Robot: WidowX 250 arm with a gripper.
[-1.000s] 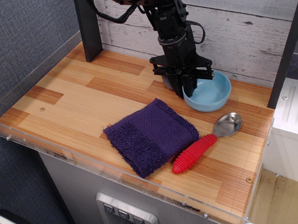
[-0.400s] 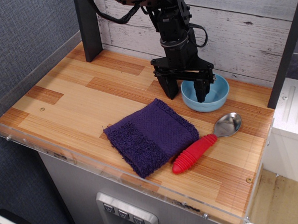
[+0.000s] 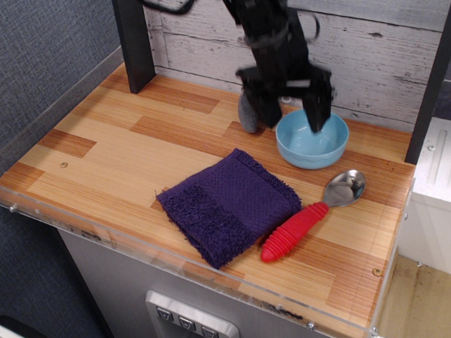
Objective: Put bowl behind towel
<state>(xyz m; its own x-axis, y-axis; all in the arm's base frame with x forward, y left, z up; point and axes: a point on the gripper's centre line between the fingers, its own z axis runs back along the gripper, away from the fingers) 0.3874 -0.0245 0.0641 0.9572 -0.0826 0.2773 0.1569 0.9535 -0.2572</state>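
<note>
The light-blue bowl (image 3: 313, 141) sits on the wooden table near the back wall, behind and to the right of the dark purple towel (image 3: 229, 204). The towel lies flat near the middle front of the table. My gripper (image 3: 291, 114) is open and empty, raised above the bowl's left rim, its jaws spread wide. One finger hangs over the bowl and the other to its left. The gripper is motion-blurred.
A steel spoon with a red handle (image 3: 311, 214) lies right of the towel. A small grey plush toy (image 3: 247, 113) sits behind the gripper by the wall. A dark post (image 3: 132, 39) stands at the back left. A clear plastic rim (image 3: 177, 256) edges the table front.
The gripper opened, letting go of the bowl's rim, then rose upward away from the bowl. The bowl stays at the back right.
</note>
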